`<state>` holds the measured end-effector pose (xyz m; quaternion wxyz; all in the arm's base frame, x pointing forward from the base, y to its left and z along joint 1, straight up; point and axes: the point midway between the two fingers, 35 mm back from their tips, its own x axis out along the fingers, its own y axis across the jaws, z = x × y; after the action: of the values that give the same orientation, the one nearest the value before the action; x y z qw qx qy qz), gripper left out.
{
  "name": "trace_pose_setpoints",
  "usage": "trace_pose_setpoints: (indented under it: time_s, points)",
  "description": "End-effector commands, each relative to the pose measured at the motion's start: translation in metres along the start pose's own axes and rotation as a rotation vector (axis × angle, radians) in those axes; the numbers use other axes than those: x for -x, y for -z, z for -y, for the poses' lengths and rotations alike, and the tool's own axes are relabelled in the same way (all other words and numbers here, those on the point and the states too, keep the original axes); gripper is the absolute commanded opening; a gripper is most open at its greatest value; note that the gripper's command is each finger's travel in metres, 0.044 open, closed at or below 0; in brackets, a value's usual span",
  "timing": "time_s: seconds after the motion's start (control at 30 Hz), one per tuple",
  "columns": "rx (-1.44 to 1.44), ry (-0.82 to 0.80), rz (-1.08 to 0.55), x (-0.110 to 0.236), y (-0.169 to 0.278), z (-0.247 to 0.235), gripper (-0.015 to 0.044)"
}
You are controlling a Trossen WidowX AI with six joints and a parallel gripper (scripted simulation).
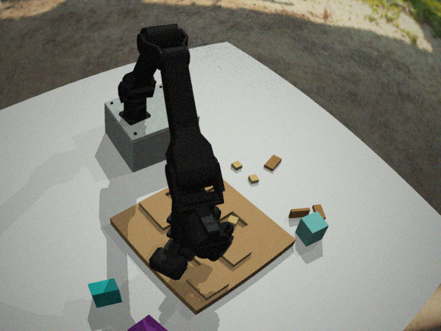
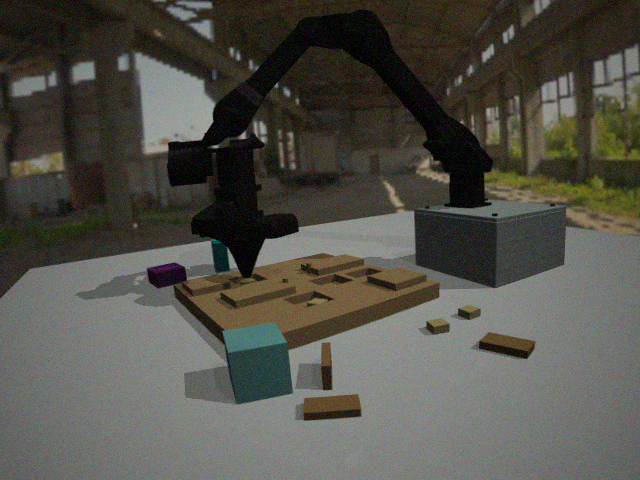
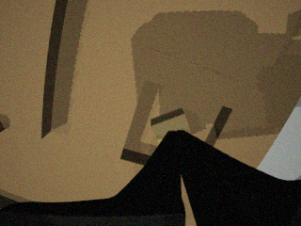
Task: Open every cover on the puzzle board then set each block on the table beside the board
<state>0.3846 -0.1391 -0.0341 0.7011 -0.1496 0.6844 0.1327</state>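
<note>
Hand [image 2: 246, 272] sits tight among raised covers [image 2: 256, 292] on the board [image 2: 361, 304]; teal cube [image 2: 256, 361] and brown slabs [image 2: 331, 406] crowd the near bench edge, probably passable between.

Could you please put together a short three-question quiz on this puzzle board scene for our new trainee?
1. True or false: the pincer is shut with nothing held, its tip down at the puzzle board.
2. Multiple choice: which lies on the table nearest the large teal cube? A) the purple block B) two brown slabs C) the grey pedestal
3. Fill in: in the top view, a pale block is in an open ____ of the board, beside the arm.

Key: 1 true; 2 B; 3 well.
</note>
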Motion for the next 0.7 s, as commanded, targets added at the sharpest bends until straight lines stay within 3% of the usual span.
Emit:
trace_pose_setpoints:
  time_s: [0.0, 0.17, 0.67]
  points:
    - [-0.005, 0.0, 0.0, 0.0, 0.0, 0.0, 0.0026]
    - [-0.135, 0.0, 0.0, 0.006, 0.0, 0.0, 0.0144]
    - [-0.584, -0.001, 0.0, 0.027, -0.001, 0.001, 0.0144]
